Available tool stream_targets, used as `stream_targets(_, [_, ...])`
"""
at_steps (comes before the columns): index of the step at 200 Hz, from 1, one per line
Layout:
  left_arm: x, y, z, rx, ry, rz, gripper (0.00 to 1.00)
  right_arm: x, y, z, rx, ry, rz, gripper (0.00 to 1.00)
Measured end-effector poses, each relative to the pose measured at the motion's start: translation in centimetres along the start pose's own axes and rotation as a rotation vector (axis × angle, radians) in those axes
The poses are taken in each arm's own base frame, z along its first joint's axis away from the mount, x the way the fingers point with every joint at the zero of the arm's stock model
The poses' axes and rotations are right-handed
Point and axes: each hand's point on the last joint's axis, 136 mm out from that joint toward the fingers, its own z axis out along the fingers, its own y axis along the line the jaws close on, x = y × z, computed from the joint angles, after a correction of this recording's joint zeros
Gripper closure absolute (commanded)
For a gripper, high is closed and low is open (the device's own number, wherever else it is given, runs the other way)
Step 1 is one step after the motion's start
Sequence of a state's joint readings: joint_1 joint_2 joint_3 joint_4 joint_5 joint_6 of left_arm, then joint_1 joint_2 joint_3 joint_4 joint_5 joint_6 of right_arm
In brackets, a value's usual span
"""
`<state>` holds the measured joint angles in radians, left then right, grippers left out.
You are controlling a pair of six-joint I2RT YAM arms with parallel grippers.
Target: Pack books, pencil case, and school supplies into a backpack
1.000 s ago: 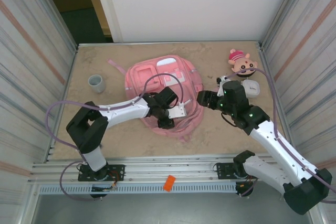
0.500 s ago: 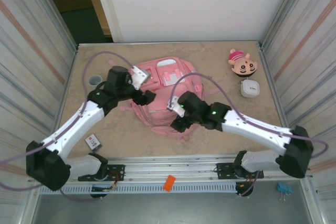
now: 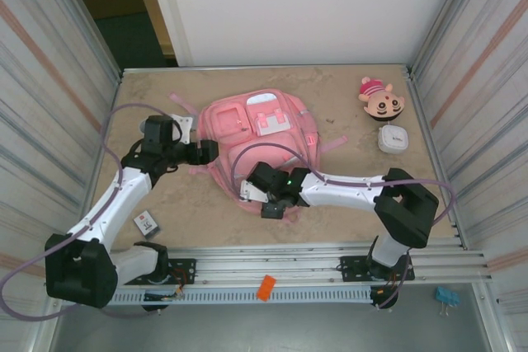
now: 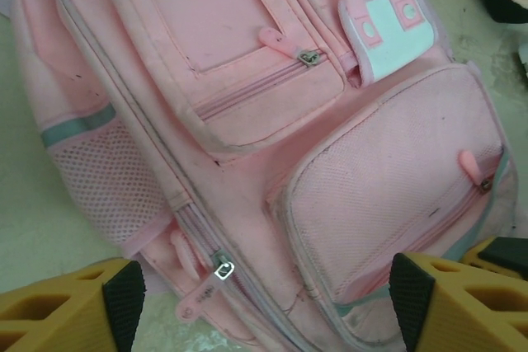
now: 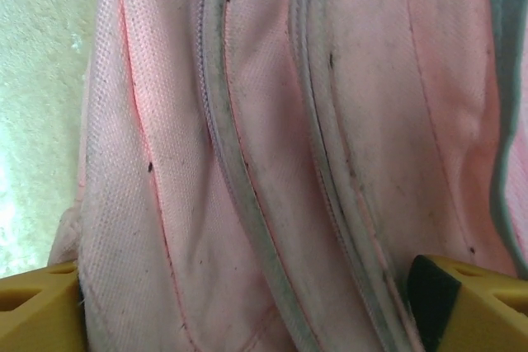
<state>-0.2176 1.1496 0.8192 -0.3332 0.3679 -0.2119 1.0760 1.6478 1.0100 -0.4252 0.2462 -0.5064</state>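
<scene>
Across the middle of the sandy tabletop (image 3: 165, 195) the backpack (image 3: 280, 142) lies flat, front face up. Its long axis runs from the arms' side toward the far wall, flap end farthest. It is rounded, of woven pink fabric, with a mesh pocket (image 4: 388, 179), pale zip strips (image 5: 247, 195) and a white flap (image 4: 384, 18). Over its left edge the left gripper (image 4: 264, 298) hovers, jaws spread wide, holding nothing. At its near edge the right gripper (image 5: 247, 307) stands equally wide over the fabric, gripping nothing. Well left of its near corner lies a small white, red-marked school supplies (image 3: 146, 223) piece.
</scene>
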Motion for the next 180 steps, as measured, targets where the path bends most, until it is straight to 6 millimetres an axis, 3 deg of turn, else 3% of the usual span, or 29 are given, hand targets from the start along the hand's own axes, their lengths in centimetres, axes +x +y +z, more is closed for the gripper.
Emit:
stream_targets(18, [0.0,-0.1,0.1,0.009,0.0,-0.017,0.22,-0.1,-0.2,0.8,0.016,0.004,-0.007,0.62])
stream_targets(44, [-0.2,-0.2,0.2,0.012,-0.007,-0.02,0.21,-0.6,-0.5,0.8,0.034,-0.013,-0.015,0.89])
stream_targets(56, [-0.2,-0.1,0.2,0.011,-0.005,-0.018,0.23,-0.5,-0.4,0.4,0.031,-0.019,-0.031,0.96])
stream_targets(72, [0.0,-0.1,0.4,0.013,0.002,-0.017,0.23,-0.3,-1.0,-0.7,0.037,-0.033,-0.033,1.0])
stream_targets(91, [0.3,-0.2,0.7,0.031,0.018,-0.021,0.22,0.0,-2.3,-3.6,0.043,-0.084,-0.026,1.0])
stream_targets(129, [1.3,-1.4,1.8,0.136,0.033,-0.023,0.25,1.6,-7.2,-10.3,0.143,-0.199,0.002,1.0])
stream_targets(153, [1.8,-2.4,2.5,0.225,0.036,-0.021,0.26,3.2,-8.9,-11.6,0.149,-0.184,0.008,1.0])
stream_targets(180, [1.9,-3.1,3.0,0.283,0.038,-0.017,0.29,4.1,-8.9,-11.5,0.124,-0.165,0.0,1.0])
